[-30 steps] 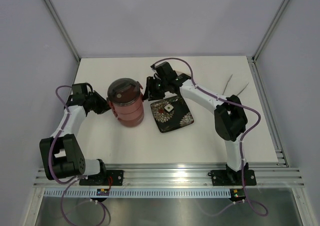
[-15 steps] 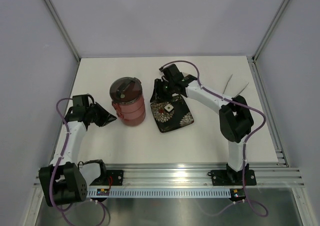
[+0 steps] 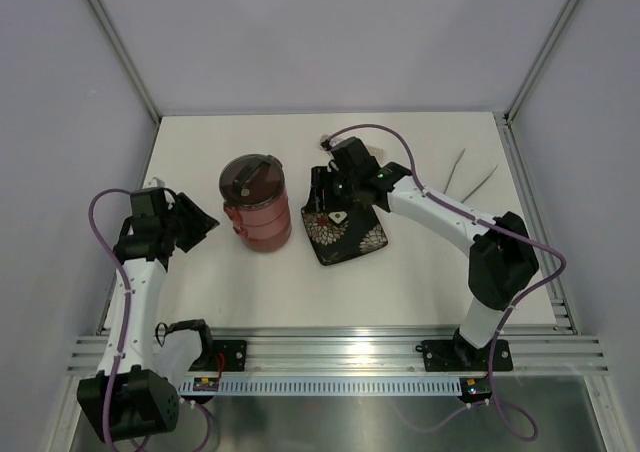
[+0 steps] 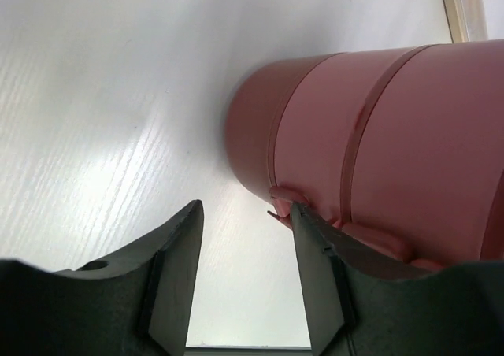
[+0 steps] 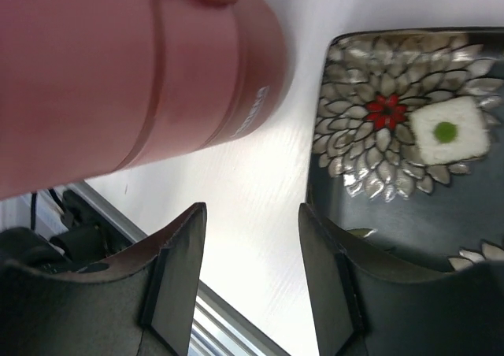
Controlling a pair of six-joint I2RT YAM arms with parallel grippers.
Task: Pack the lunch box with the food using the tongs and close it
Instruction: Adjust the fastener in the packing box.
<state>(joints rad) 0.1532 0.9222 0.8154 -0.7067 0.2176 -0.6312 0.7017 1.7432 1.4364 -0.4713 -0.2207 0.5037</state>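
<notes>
Table [image 3: 430,272]: left hand [image 3: 203,222], right hand [image 3: 318,192] farther from box [image 3: 257,220]

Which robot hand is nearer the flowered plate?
The right gripper, at the plate's far-left corner; the left gripper sits beyond the red lunch box.

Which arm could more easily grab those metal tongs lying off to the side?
Probably the right. The tongs lie on its side, and the right gripper is open and empty by the plate. The left gripper sits beyond the lunch box.
</notes>
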